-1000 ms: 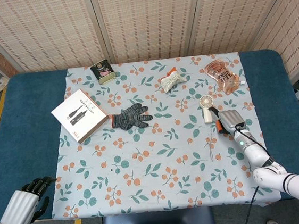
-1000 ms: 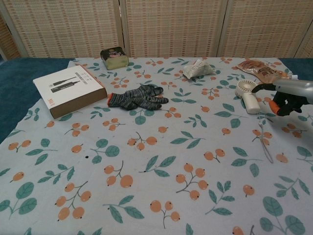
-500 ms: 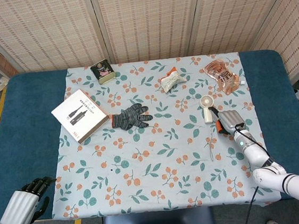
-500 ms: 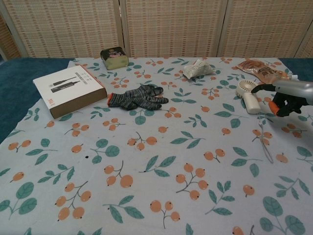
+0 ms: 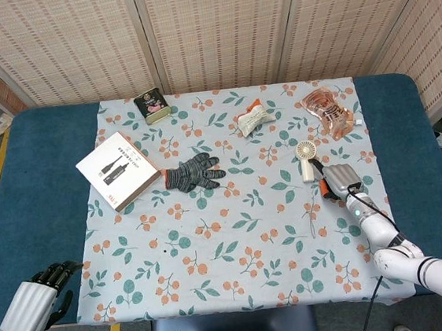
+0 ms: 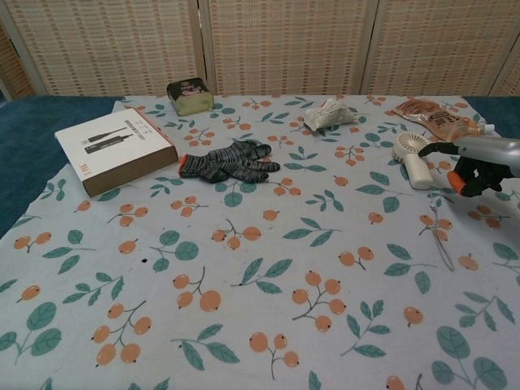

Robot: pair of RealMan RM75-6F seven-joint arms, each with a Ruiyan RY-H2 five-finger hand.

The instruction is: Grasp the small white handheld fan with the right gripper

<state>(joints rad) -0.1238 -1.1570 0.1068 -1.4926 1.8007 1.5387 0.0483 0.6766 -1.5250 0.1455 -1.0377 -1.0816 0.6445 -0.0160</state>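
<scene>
We see the small white handheld fan (image 5: 306, 159) lying flat on the floral tablecloth (image 5: 228, 236), toward the right side, its round head pointing far. Our right hand (image 5: 339, 179) sits just right of and nearer than the fan, fingers (image 6: 470, 177) curled downward and holding nothing (whether a fingertip touches the fan, we cannot tell). Our left hand (image 5: 38, 295) hangs at the near left corner, fingers spread open. Further left on the cloth lie 1 dark glove (image 5: 194, 173) and 1 white box (image 5: 118, 169).

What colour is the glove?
Dark grey, mottled, with an orange cuff; the chest view shows it best.
</scene>
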